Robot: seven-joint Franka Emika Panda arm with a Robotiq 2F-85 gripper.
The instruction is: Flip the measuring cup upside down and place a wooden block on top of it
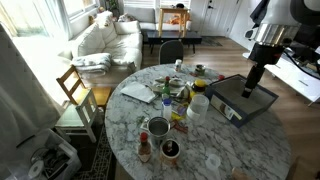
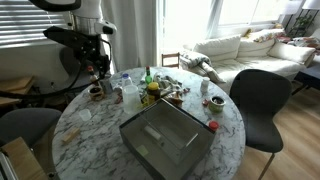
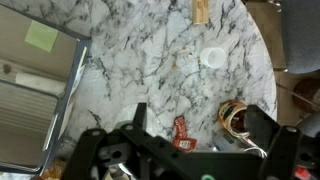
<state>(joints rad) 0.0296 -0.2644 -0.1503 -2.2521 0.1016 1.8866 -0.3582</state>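
Observation:
The measuring cup (image 3: 213, 58) is a small whitish cup standing on the marble table, rim up as far as I can tell. It also shows in both exterior views (image 1: 212, 160) (image 2: 83, 114). The wooden block (image 3: 199, 10), small and tan, lies just beyond the cup near the table edge; it also shows in an exterior view (image 1: 238, 172). My gripper (image 3: 200, 130) is open and empty. It hangs high above the table, beside the grey tray (image 1: 250, 85) and apart from the cup (image 2: 100, 70).
A grey metal tray (image 1: 262, 103) (image 2: 165, 135) (image 3: 40, 90) fills one side of the table. Clutter crowds the middle: a white bottle (image 1: 197, 105), a round tin (image 3: 235, 117), a dark mug (image 1: 170, 150), a red packet (image 3: 182, 130). Chairs (image 2: 265, 100) stand around.

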